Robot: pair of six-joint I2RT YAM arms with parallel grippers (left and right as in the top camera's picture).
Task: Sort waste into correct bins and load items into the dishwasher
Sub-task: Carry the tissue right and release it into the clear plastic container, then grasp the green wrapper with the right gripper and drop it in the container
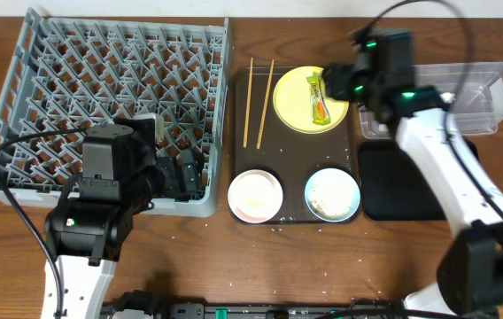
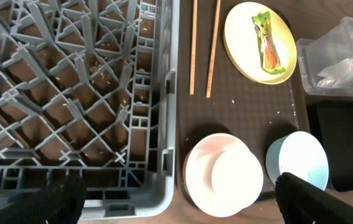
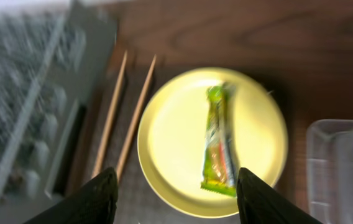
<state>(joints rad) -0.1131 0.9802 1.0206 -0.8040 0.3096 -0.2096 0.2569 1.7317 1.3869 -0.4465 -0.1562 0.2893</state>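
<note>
**Snack wrapper (image 1: 318,97) on the yellow plate (image 1: 291,105), under the open right hand (image 1: 336,84)**

In the right wrist view the green-and-orange wrapper runs from 12 to 6 o'clock across the plate, a little right of its middle. The hand's two fingers (image 3: 99,199) show at 7 and 5 o'clock of that view, spread apart with nothing gripped. The wrapper's lower end lies between them, nearer the 5 o'clock finger.

Two wooden chopsticks (image 1: 258,102) lie side by side at 9 o'clock from the plate, and both chopsticks and plate rest on the brown serving tray (image 1: 291,164). A clear tub (image 1: 477,93) sits at 3 o'clock from the plate, with a black tray (image 1: 402,182) at 7 o'clock from the tub.

The left hand (image 1: 185,173) is spread fully wide and empty. It is over the 5 o'clock corner of the grey dish rack (image 1: 101,80), which stands on the wooden counter (image 1: 305,27).
</note>
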